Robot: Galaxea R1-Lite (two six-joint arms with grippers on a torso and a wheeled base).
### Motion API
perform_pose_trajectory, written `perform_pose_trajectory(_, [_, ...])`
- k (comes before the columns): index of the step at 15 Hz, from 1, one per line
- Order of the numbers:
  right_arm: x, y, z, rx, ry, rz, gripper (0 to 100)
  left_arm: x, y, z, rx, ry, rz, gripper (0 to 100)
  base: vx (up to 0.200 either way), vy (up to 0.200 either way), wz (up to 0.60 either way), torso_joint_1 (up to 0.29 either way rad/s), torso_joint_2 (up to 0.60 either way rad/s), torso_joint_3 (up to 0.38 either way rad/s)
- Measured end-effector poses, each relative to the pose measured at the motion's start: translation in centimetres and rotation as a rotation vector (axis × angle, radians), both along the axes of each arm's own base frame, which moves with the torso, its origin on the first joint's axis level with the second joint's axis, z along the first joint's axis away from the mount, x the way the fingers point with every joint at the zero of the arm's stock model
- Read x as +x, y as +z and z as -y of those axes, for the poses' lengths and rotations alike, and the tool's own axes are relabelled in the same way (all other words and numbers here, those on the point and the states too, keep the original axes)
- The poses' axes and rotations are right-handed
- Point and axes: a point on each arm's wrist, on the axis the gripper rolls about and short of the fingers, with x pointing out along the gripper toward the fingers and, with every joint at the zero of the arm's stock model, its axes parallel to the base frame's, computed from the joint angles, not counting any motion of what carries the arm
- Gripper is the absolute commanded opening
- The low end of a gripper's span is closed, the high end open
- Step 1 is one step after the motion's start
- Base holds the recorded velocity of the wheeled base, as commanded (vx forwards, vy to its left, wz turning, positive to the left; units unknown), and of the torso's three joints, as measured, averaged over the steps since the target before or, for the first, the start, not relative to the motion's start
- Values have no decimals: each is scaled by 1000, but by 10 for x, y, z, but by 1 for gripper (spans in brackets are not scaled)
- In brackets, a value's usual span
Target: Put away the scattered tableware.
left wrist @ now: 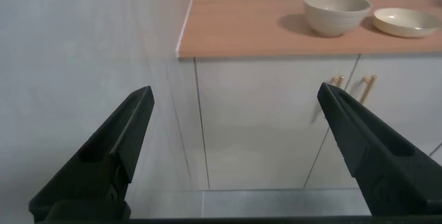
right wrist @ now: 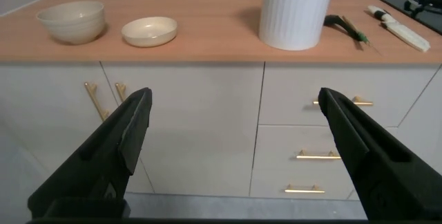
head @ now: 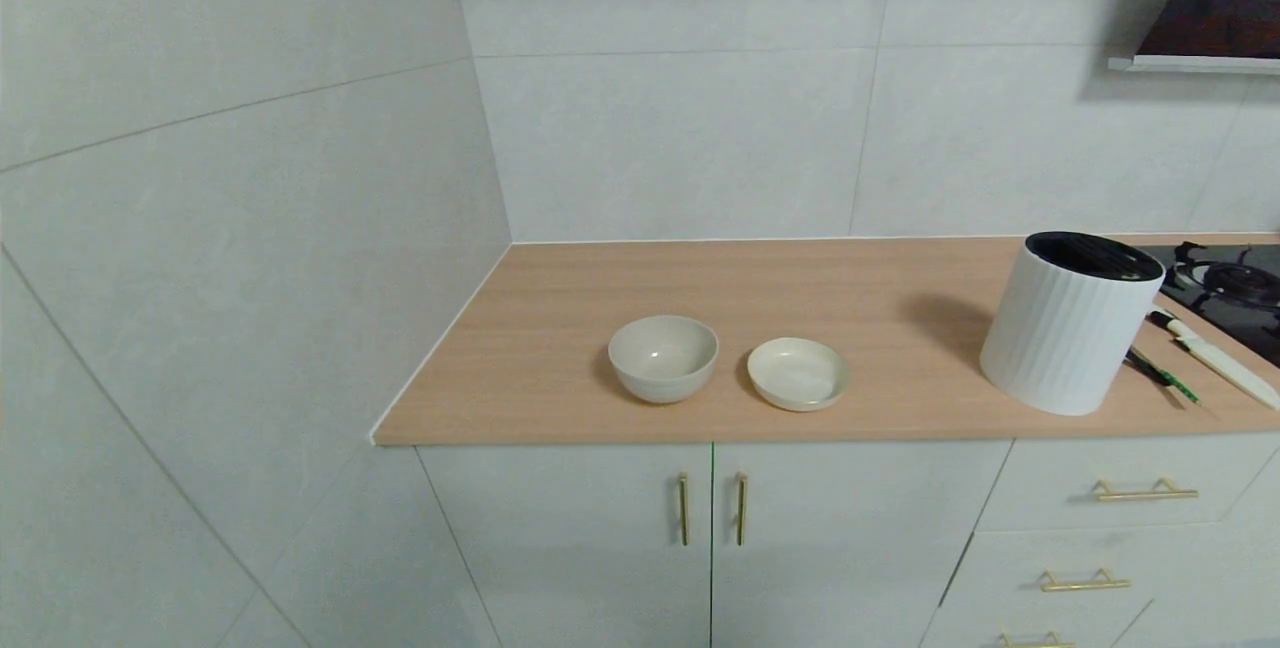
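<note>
Judging by how things lie, no piece has been picked up and the task stands at its very start: the left gripper [left wrist: 235, 92] and the right gripper [right wrist: 233, 94] both hang low in front of the cabinet doors [head: 640, 528], below the level of the desk [head: 540, 328], each with its fingers wide apart and nothing between them. The tableware sits on the desk: a pale bowl [head: 663, 358] and, just beside it toward the robot's right, a shallow dish [head: 798, 372], both close to the front edge. Both stand upright with their openings facing up and, being round, have no long axis to line up with. Well apart to the right stands a white ribbed holder [head: 1068, 323], upright and open at the top. Beyond it lie a knife [head: 1215, 358] and a slender dark and green utensil [head: 1160, 373], near the stove [head: 1235, 283]. The knife's long axis runs slantwise, its dark end toward the back of the desk and its pale length toward the front right; the slender utensil lies roughly parallel to it. The next move probably calls for lifting an arm above the desk edge and coming down over a rim of the bowl or dish, fingers straddling the wall.
</note>
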Motion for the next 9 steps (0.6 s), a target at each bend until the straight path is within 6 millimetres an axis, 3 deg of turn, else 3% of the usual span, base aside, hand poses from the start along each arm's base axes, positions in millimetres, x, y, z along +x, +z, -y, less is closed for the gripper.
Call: perform_pose_trajectory(9, [0, 0, 0, 0, 1, 0, 100, 0, 0, 0, 0, 0, 0, 100, 0, 0, 0, 0, 0, 0])
